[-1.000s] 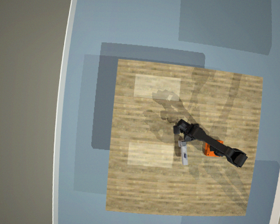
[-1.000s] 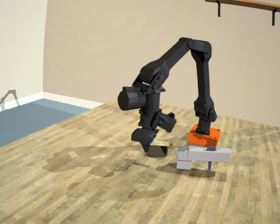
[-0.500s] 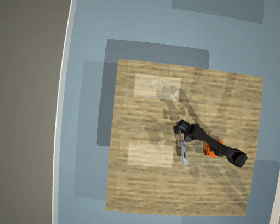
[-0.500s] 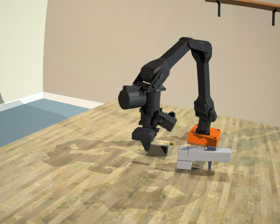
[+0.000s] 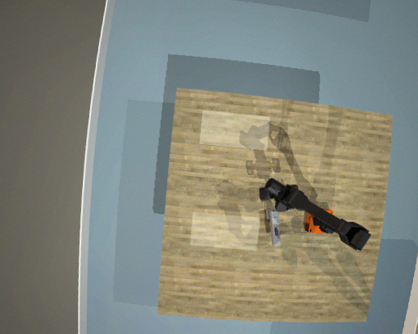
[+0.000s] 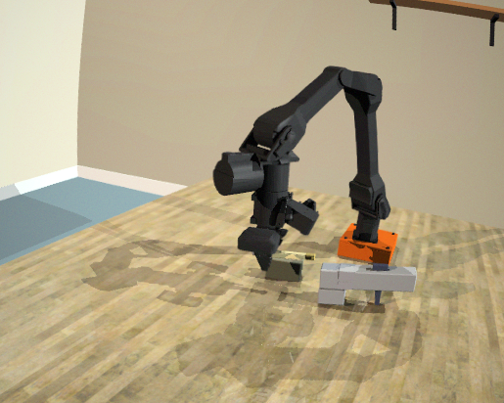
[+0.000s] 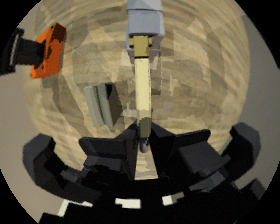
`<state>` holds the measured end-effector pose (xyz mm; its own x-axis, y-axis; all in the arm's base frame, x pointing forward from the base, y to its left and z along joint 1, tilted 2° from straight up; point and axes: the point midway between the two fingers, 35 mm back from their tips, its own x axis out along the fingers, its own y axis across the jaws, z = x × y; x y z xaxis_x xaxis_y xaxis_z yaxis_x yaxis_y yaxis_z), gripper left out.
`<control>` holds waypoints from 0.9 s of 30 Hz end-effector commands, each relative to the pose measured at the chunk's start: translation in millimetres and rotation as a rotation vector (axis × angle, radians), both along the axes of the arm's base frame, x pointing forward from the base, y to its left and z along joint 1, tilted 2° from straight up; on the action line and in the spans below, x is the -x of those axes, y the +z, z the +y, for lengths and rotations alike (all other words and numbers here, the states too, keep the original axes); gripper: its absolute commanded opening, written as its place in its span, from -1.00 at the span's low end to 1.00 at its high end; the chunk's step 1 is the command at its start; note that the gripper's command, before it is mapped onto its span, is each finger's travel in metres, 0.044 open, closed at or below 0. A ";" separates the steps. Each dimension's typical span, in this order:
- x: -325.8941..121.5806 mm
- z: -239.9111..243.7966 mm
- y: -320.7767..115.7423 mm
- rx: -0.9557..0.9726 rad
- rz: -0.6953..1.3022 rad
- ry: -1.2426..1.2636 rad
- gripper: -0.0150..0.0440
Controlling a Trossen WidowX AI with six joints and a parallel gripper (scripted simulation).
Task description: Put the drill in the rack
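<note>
The drill (image 6: 303,254) (image 7: 143,85) is a pale yellow rod with a brass end. My gripper (image 6: 264,263) (image 7: 141,121) is shut on its dark-tipped end and holds it roughly level above the table. The brass end points at the grey holder (image 5: 273,227) (image 6: 355,280) (image 7: 145,22). In the exterior view a gap shows between them, so the drill is out of the holder. The dark blue key (image 5: 277,231) (image 6: 378,296) passes down through the holder. The grey-green rack (image 6: 283,272) (image 7: 95,106) stands beside the drill, to its left in the wrist view. The drill is not visible in the top view.
The orange arm base (image 5: 311,227) (image 6: 360,251) (image 7: 54,55) stands beyond the rack and holder. Two pale rectangles (image 5: 226,130) show on the wooden table (image 5: 213,284) (image 6: 130,342). Arm shadows cross the table.
</note>
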<state>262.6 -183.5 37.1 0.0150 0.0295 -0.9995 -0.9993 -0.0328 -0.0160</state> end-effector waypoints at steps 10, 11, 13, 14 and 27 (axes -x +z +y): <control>-1.2 -1.5 3.8 0.006 -0.003 -0.005 -0.49; -1.2 -1.5 3.9 0.006 -0.003 -0.005 -0.49; -1.2 -1.5 4.2 0.006 -0.003 -0.005 -0.49; -1.2 -1.6 4.3 0.006 -0.003 -0.005 -0.49; -1.4 -1.8 5.4 0.006 -0.003 -0.005 -0.49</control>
<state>262.5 -183.6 40.0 0.0149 0.0295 -0.9995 -0.9994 -0.0322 -0.0159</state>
